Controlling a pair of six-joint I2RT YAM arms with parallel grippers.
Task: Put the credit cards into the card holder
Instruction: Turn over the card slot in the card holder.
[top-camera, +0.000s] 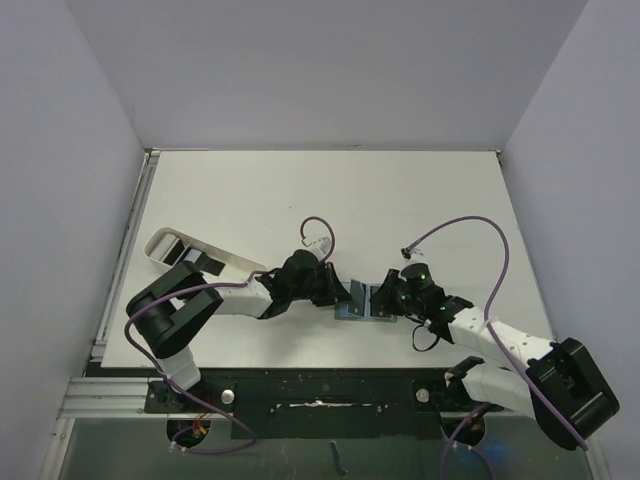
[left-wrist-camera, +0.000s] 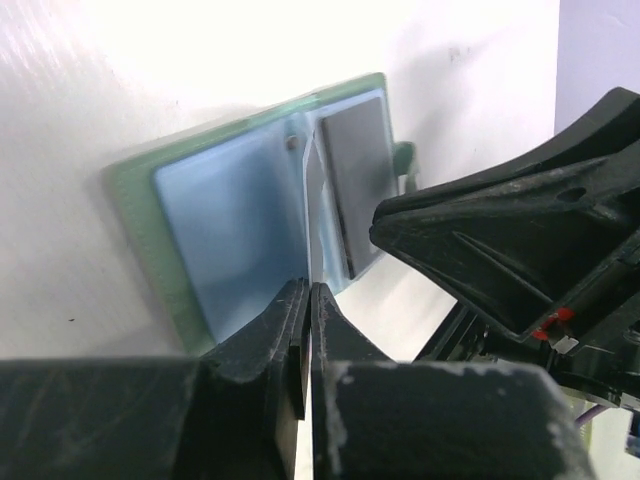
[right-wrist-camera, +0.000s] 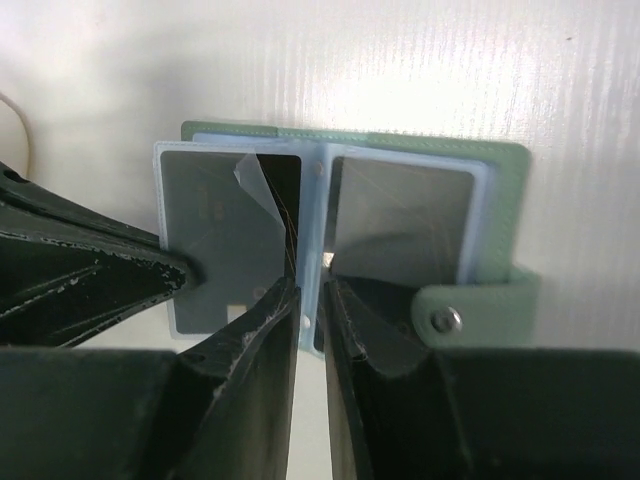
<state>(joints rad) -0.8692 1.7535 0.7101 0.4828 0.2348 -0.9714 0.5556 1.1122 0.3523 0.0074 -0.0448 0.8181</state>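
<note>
card holder (right-wrist-camera: 510, 200): no brand or lettering to read
left card (right-wrist-camera: 205, 230): faint dark marks, too blurred to read
right card (right-wrist-camera: 400, 210): plain grey, nothing legible
table (top-camera: 300, 190): no readable signs or numbers

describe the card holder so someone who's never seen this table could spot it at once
On the white table, look near the near edge where the left gripper and right gripper meet. The card holder lies open between them: a sage-green rim around pale blue sleeves holding dark cards, with a snap tab, unlike the plain white tray far left.
</note>
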